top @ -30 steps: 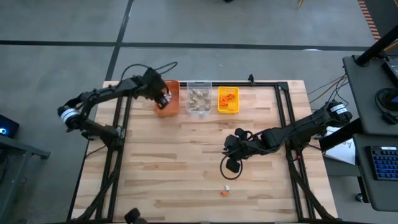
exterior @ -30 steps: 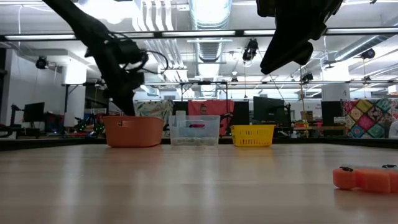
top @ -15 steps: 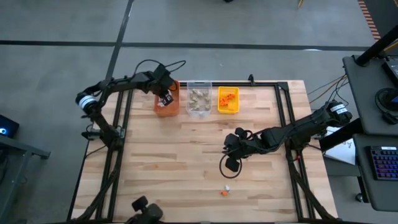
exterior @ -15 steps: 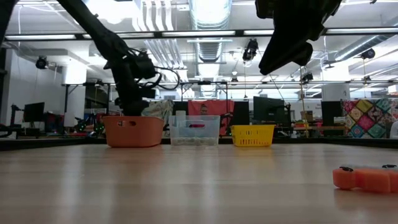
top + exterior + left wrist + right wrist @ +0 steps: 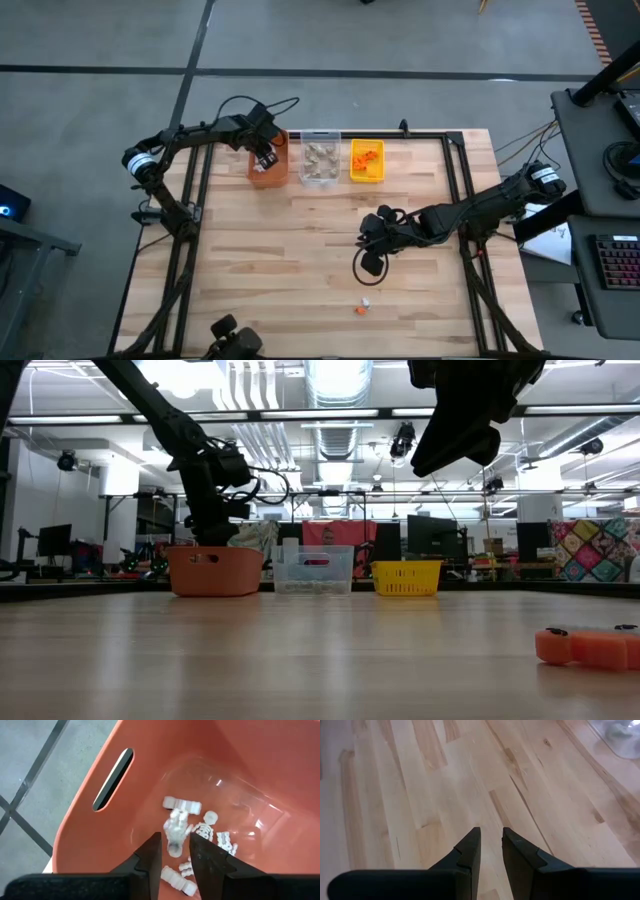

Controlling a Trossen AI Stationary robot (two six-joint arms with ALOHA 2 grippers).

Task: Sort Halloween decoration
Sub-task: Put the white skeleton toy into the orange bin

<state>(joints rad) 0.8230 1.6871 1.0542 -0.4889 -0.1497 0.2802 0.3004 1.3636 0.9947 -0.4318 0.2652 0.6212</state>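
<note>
My left gripper (image 5: 175, 851) hangs open over the orange bin (image 5: 268, 166) at the table's far left and points down into it. A white trinket (image 5: 175, 827) shows blurred just past the fingertips, apart from them. Other white skeleton pieces (image 5: 207, 822) lie on the bin's floor. My right gripper (image 5: 491, 839) hovers above bare wood mid-table, a little open, with nothing between its fingers. An orange trinket (image 5: 590, 647) and a white one (image 5: 366, 301) lie on the table near the front edge.
A clear bin (image 5: 320, 160) of grey-tan pieces and a yellow bin (image 5: 367, 160) of orange pieces stand beside the orange bin along the far edge. The black frame rails (image 5: 455, 190) run along the table's sides. Bare wood lies between the bins and my right gripper (image 5: 372, 262).
My left arm has swung in from the table's left, and its gripper has gone a little farther over the orange bin and sunk toward it, tipping steeper. For the last half second it has moved only slightly, its fingers opening. My right arm has not moved.
</note>
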